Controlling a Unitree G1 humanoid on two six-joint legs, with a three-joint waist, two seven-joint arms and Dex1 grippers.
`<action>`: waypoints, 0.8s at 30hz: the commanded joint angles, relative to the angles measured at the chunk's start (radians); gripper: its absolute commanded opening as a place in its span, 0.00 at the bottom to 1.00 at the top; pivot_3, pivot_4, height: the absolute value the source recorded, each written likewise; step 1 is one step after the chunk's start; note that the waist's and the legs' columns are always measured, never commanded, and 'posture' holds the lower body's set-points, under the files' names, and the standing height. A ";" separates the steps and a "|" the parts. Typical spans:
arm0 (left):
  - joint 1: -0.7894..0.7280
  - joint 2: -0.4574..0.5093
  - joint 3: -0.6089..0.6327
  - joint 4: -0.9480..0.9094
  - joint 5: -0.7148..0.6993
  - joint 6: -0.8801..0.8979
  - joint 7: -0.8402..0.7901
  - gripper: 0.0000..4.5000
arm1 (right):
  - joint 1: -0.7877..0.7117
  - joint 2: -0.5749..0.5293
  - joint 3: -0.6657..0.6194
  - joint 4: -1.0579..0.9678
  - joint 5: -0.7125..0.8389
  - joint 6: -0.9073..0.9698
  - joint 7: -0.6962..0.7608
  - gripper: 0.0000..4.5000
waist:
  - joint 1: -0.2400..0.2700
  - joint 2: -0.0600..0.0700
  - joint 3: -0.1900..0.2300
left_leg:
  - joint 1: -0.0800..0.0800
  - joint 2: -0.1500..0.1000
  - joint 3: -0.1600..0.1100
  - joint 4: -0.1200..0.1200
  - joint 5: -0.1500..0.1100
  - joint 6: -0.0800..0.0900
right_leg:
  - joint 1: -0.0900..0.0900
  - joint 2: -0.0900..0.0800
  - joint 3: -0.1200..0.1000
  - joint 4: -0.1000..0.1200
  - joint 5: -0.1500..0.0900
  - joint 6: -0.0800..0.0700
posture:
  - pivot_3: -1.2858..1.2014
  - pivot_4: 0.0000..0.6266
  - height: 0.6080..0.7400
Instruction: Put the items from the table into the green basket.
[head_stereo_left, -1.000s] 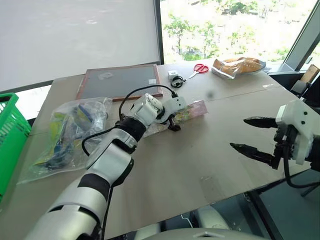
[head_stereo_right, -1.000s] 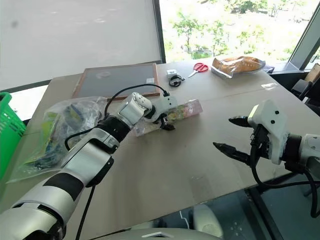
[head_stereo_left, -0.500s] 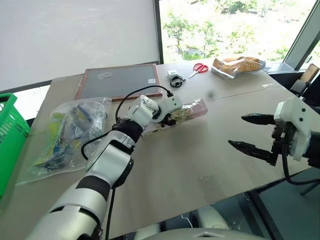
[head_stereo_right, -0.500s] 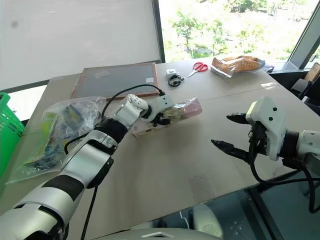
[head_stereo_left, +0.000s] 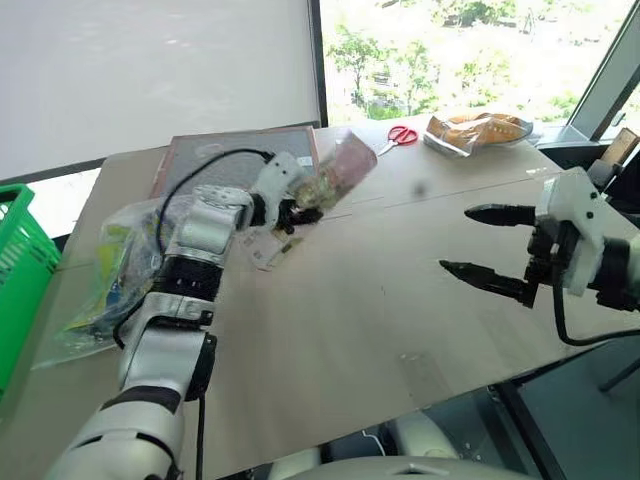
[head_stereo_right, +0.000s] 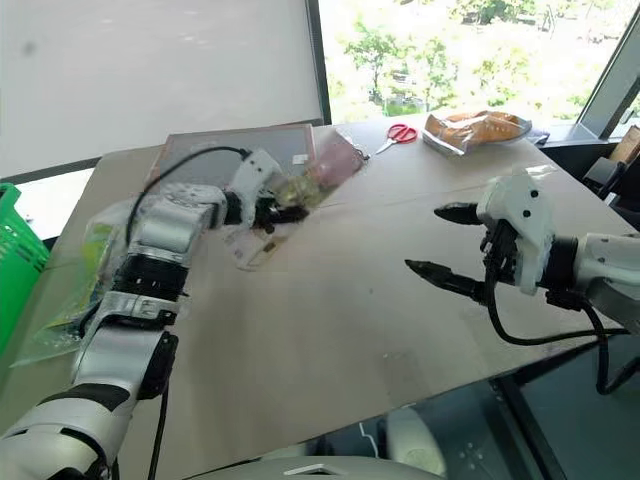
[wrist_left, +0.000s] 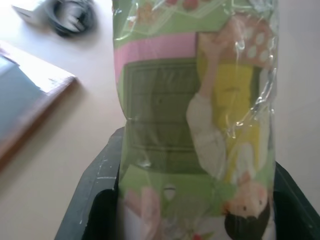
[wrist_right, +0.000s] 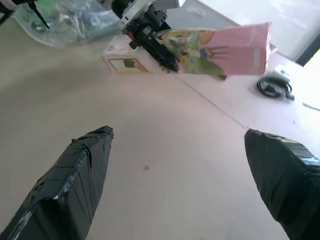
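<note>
My left gripper (head_stereo_left: 294, 212) is shut on the long flat pink box (head_stereo_left: 345, 168), holding it tilted above the table (head_stereo_left: 380, 300), with its far end raised. In the left wrist view the box (wrist_left: 200, 125) stands between the black fingers (wrist_left: 95, 200). The right wrist view shows the box (wrist_right: 225, 50) off the tabletop, held by that gripper (wrist_right: 155, 45). The crinkled clear bag of colourful packets (head_stereo_left: 110, 270) lies at the table's left side. Beyond the left edge stands the green basket (head_stereo_left: 20, 270). At the right, my right gripper (head_stereo_left: 480, 245) hovers open and holds nothing.
A dark framed board (head_stereo_left: 215, 150) lies at the back of the table behind the box. Red scissors (head_stereo_left: 402, 136) and an orange packet in clear wrap (head_stereo_left: 475, 130) sit at the far right. A black coiled cable (wrist_right: 272, 86) lies near them.
My left gripper closed on the pink box, lifted it off the table and swung it up and to the left. The right gripper drifted slightly leftward, still open.
</note>
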 joint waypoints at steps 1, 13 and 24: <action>-0.019 0.095 0.180 -0.099 -0.045 0.062 0.105 0.53 | -0.135 0.065 0.084 0.047 -0.016 -0.064 0.012 1.00 | 0.004 0.000 0.000 | 0.000 0.000 0.000 0.000 0.000 0.000 | 0.000 0.000 0.000 0.000 0.000 0.000 | 0.48 0.00 1.00; -0.118 0.450 0.422 0.261 0.039 -0.309 0.529 0.53 | -0.701 0.469 0.465 0.480 -0.256 -0.156 0.081 1.00 | 0.118 -0.008 -0.005 | -0.012 -0.002 -0.001 0.000 0.003 -0.008 | -0.017 -0.006 -0.004 0.008 0.002 -0.004 | 0.55 0.00 1.00; -0.020 0.654 0.327 0.764 0.143 -0.677 0.627 0.53 | -0.806 0.678 0.524 0.598 -0.368 -0.181 0.095 1.00 | 0.159 -0.016 -0.011 | -0.032 -0.018 -0.012 0.001 0.005 -0.012 | -0.033 -0.022 -0.021 0.014 0.002 -0.004 | 0.55 0.00 1.00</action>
